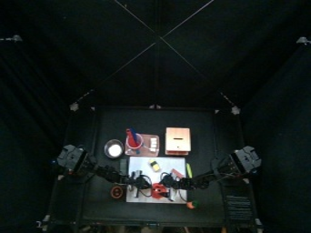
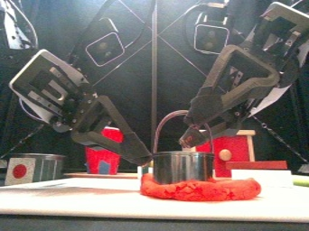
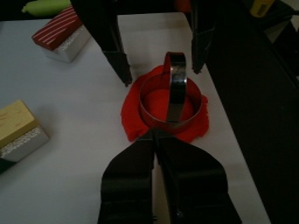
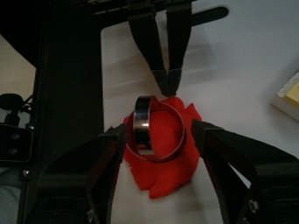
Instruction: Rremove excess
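A flat lump of red dough (image 3: 146, 122) lies on a white board (image 3: 70, 96), with a metal ring cutter (image 3: 174, 87) standing in it. My left gripper (image 3: 158, 140) is shut, its tips at the dough's edge just outside the ring; I cannot tell whether dough is pinched. My right gripper (image 4: 160, 131) is open, with one jaw on each side of the ring (image 4: 146, 127) over the dough (image 4: 163, 166). In the front view the ring (image 2: 183, 165) stands on the dough (image 2: 200, 188) between both arms.
A red cup (image 2: 107, 149) and a round tin with a red dot (image 2: 24, 169) stand at the back left. A wooden box (image 2: 238, 144) is at the back right. A striped box (image 3: 65, 35) and a yellow-green block (image 3: 17, 131) lie on the board.
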You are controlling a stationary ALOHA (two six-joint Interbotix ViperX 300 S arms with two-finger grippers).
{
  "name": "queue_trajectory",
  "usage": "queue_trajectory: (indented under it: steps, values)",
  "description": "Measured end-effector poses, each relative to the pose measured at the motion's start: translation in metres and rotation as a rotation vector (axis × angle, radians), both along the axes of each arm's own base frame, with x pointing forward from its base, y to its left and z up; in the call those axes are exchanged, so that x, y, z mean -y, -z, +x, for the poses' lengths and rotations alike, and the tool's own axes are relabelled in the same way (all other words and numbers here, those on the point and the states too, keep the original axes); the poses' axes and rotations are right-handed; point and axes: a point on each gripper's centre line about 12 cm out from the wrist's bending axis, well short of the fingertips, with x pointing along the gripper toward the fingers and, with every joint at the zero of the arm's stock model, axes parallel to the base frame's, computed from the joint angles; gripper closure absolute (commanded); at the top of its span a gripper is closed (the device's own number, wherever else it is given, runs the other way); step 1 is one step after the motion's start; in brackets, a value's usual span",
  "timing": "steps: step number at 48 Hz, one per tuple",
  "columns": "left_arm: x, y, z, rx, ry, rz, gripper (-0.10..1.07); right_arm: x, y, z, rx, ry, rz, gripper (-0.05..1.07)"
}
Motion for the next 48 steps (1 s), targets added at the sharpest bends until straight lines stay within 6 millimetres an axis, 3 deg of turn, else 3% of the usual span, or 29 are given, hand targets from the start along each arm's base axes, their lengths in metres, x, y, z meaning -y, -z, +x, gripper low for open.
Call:
queue_trajectory:
  steps: [35, 41, 48]
  values:
    - [0.008, 0.01, 0.007, -0.03, 0.008, -0.002, 0.55, -0.001, 0.002, 0.008, -0.012, -0.002, 0.007, 0.11]
    - [0.008, 0.012, 0.007, -0.042, 0.004, -0.005, 0.55, -0.002, 0.003, 0.01, -0.013, -0.003, 0.007, 0.19]
    - [0.008, 0.014, 0.007, -0.057, 0.003, -0.006, 0.55, -0.002, 0.004, 0.01, -0.016, -0.005, 0.006, 0.34]
